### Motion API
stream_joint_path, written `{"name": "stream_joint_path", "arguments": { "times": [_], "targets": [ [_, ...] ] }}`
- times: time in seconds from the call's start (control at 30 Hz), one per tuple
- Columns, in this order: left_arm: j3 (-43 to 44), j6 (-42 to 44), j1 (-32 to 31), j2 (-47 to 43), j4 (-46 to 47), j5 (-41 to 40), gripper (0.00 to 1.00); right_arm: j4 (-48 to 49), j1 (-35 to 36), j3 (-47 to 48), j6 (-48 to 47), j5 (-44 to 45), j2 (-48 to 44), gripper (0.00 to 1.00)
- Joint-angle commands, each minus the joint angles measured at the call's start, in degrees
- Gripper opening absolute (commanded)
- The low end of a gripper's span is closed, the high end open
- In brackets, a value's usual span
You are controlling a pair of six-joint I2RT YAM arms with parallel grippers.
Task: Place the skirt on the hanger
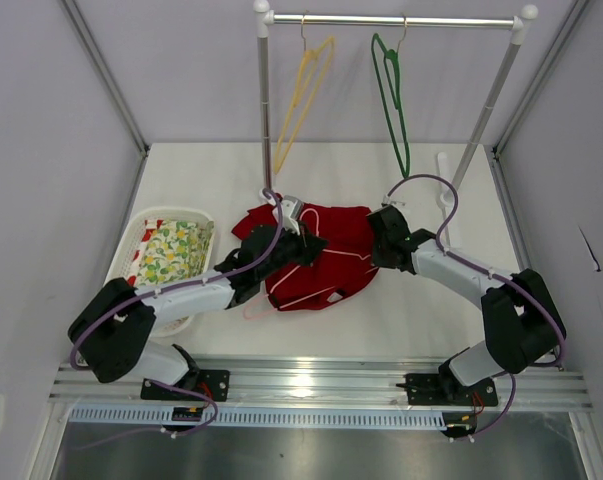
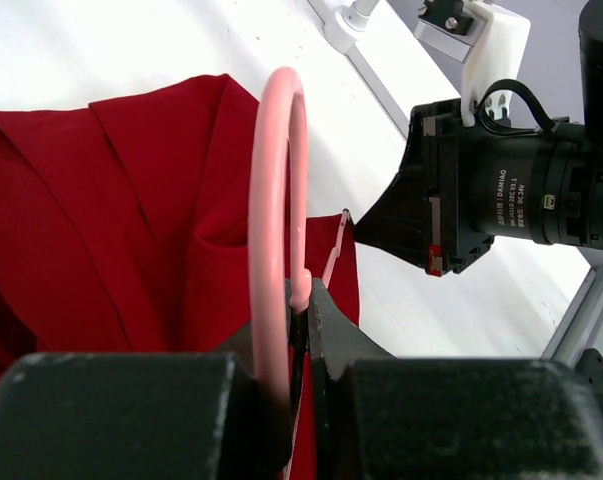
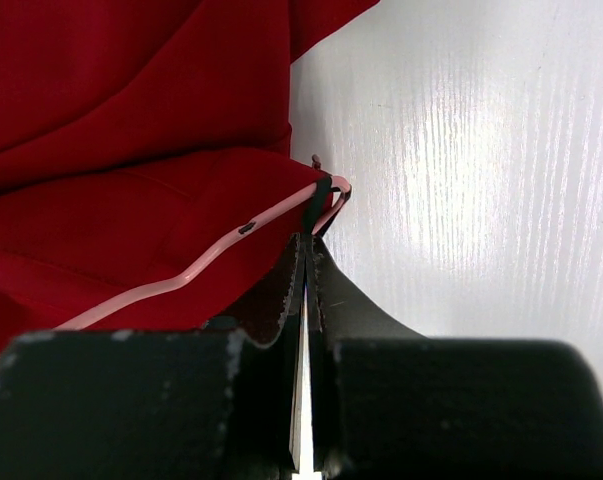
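Evidently mid-task. Left gripper (image 2: 303,295) was closed on the hook of the pink hanger (image 2: 279,150), the hook loop standing up out of its jaws. Right gripper (image 3: 306,245) was shut tight at the edge of the red skirt (image 3: 131,120), right by the end of one hanger shoulder. Could not tell whether it pinched cloth or wire.

The skirt lay crumpled on the white worktop (image 1: 381,320) between the two grippers. The hanger's pink wire ran across the red cloth, and a bit of wire poked out past the near hem.

Judgement: hanger fetched and brought to the garment, both arms engaged, but the skirt was not yet seated on the shoulders or lifted.

Further off, at left, a white basket (image 1: 131,232) held floral cloth (image 1: 176,250). At the back, the rail (image 1: 401,20) carried a yellow hanger (image 1: 303,95) and a green hanger (image 1: 393,90).
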Motion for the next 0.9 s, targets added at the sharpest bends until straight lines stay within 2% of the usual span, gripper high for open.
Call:
{"name": "stream_joint_path", "arguments": {
  "times": [0.0, 0.47, 0.87],
  "targets": [
    [0.73, -0.09, 0.09, 0.92, 4.62, 0.52, 0.00, 0.65, 0.15, 1.64, -0.01, -1.59, -0.48, 0.00],
    [-0.95, 0.18, -0.09, 1.88, 7.88, 9.13, 0.00, 1.97, 0.68, 1.20, 0.43, -0.89, -0.74, 0.00],
    [-2.53, -0.53, -0.62, 1.53, 8.84, 11.68, 0.00, 2.41, 0.95, 0.32, 0.79, -0.36, -2.41, 0.00]
  ]
}}
